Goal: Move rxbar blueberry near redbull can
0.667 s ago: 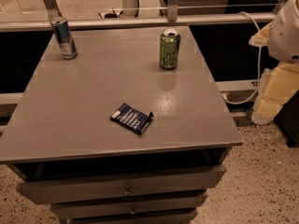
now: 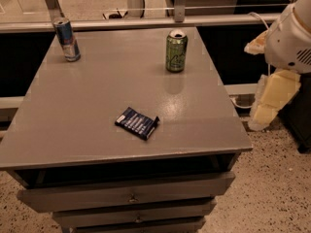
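Drawers [image 2: 131,191]: nearest, under the table front, shut; at least 3 stacked.
Table [image 2: 97,144]: grey top, 3 items on it.
Rxbar blueberry [image 2: 137,123]: flat on the top, front-centre, well back from the front edge. Long axis diagonal, far-left to near-right in the pic.
Gripper [image 2: 269,106]: pale cream, hanging off the table's right side, outside the edge, not over the top. Holds nothing that I can see; wide open.
Key relation: bar lies pic-left of the gripper and a bit nearer, well apart. Only 1 arm, so it likely has to cross in over the right edge and turn the wrist to grip across the bar's short side.
Green can [image 2: 176,51]: upright, far-centre, clear of the bar.
Redbull can [image 2: 67,39]: upright, far-left corner, well apart from the bar; the carry prob runs diagonally back-left.
Progress: not started, bar untouched.
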Available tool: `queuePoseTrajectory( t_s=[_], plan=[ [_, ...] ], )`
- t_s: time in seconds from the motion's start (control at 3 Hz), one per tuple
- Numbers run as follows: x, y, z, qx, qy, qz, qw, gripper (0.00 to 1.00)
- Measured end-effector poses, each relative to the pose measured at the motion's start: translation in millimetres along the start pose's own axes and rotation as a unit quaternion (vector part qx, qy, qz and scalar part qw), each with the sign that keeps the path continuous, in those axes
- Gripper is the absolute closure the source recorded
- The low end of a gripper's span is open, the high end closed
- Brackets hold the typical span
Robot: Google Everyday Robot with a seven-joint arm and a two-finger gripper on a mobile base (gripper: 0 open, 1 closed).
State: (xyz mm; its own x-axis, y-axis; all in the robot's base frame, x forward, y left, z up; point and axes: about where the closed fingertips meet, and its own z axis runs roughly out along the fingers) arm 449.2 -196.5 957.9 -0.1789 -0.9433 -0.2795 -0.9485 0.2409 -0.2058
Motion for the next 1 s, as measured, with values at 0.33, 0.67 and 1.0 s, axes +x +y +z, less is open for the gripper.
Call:
queuePoseTrajectory(
  t_s=[0.33, 0.67, 1.0],
  plan=[
    [-29, 6, 57, -0.043, -0.066, 0.008, 0.9969, 0.0],
    [-66, 17, 115, -0.075, -0.133, 0.032, 0.9878, 0.0],
    [-103, 21, 141, -0.085, -0.188, 0.038, 0.9777, 0.0]
  ],
)
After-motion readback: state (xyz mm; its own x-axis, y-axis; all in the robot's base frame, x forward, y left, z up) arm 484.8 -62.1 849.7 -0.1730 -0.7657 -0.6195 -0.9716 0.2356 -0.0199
